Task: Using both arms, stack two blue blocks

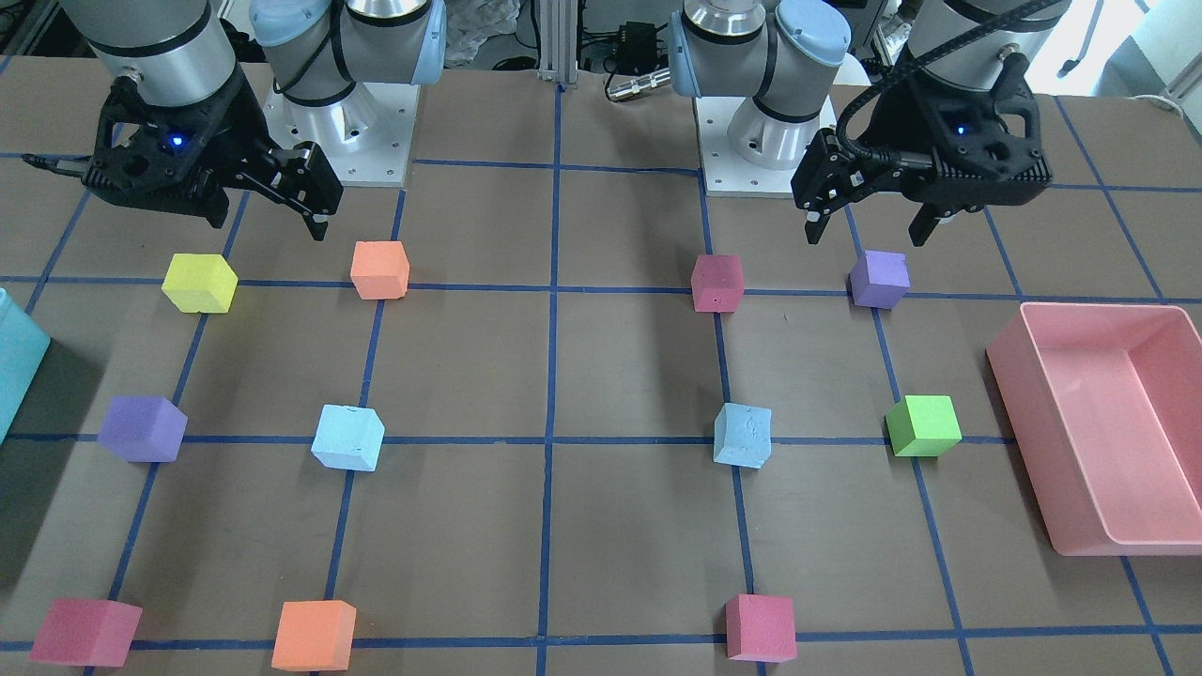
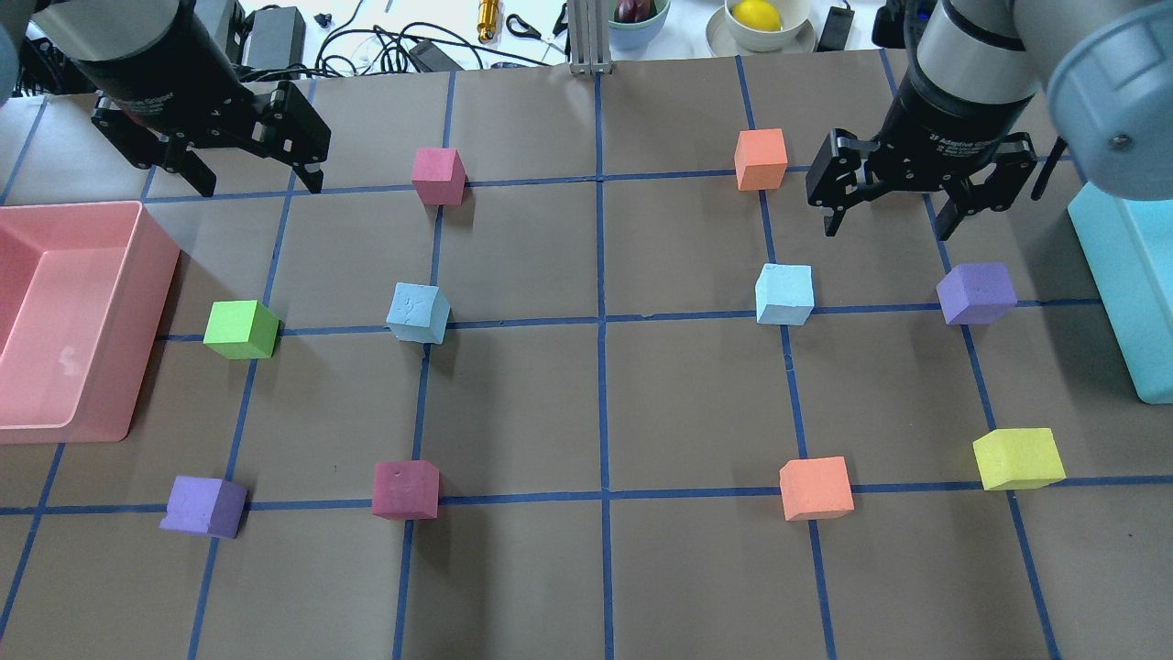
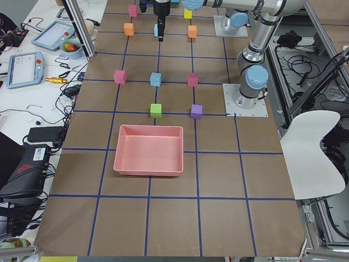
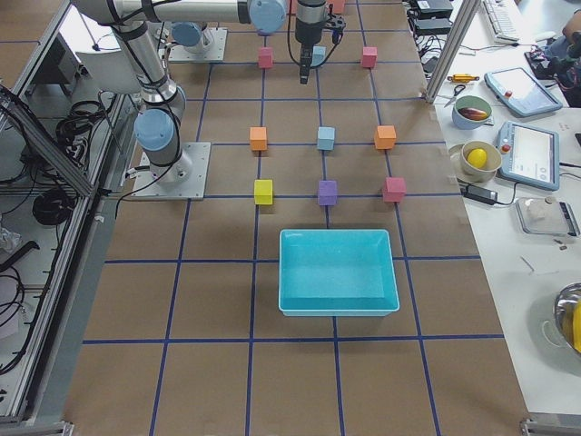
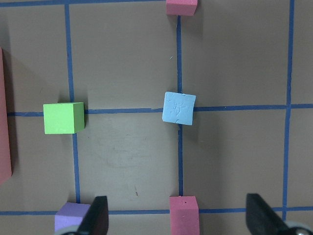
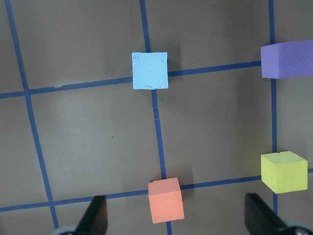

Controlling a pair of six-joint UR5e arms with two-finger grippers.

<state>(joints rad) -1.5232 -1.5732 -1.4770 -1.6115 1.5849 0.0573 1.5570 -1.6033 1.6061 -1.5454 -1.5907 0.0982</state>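
Two pale blue blocks rest on the table, apart from each other. One is on the left half (image 2: pixel 418 313) (image 1: pixel 742 435) (image 5: pixel 179 108). The other is on the right half (image 2: pixel 784 293) (image 1: pixel 347 437) (image 6: pixel 149 70). My left gripper (image 2: pixel 259 183) (image 1: pixel 866 235) is open and empty. It hovers above the table, beyond and to the left of the left blue block. My right gripper (image 2: pixel 887 229) (image 1: pixel 268 225) is open and empty. It hovers beyond and to the right of the right blue block. Both wrist views look straight down between spread fingers (image 5: pixel 98 218) (image 6: pixel 95 218).
A pink bin (image 2: pixel 137 275) stands at the left edge, a teal bin (image 2: pixel 1123 275) at the right edge. Other cubes lie on the grid: green (image 2: pixel 240 329), purple (image 2: pixel 977 293) (image 2: pixel 203 506), maroon (image 2: pixel 405 489), pink (image 2: pixel 438 175), orange (image 2: pixel 761 159) (image 2: pixel 816 488), yellow (image 2: pixel 1017 457).
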